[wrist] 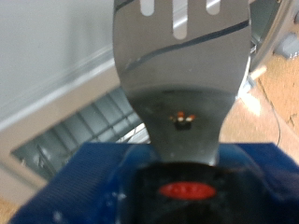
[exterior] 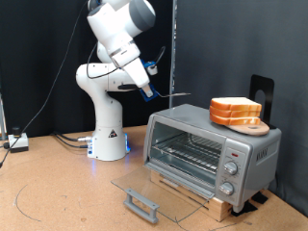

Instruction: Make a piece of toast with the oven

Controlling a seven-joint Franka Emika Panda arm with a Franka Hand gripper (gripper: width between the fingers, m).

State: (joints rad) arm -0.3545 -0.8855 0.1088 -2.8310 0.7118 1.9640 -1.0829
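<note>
I am holding a spatula [wrist: 182,70] clenched in the gripper [exterior: 146,89] above the open oven [exterior: 212,144], its rack still lacking the piece of toast [exterior: 236,108].

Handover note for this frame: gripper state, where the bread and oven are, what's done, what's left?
Gripper: raised above and to the exterior view's left of the oven, shut on a metal spatula whose blade points toward the bread.
Oven: door folded down open, rack bare.
Bread slices: stacked on a board atop the oven.
Done: door opened, spatula picked up.
Left: no slice on the rack yet.
</note>
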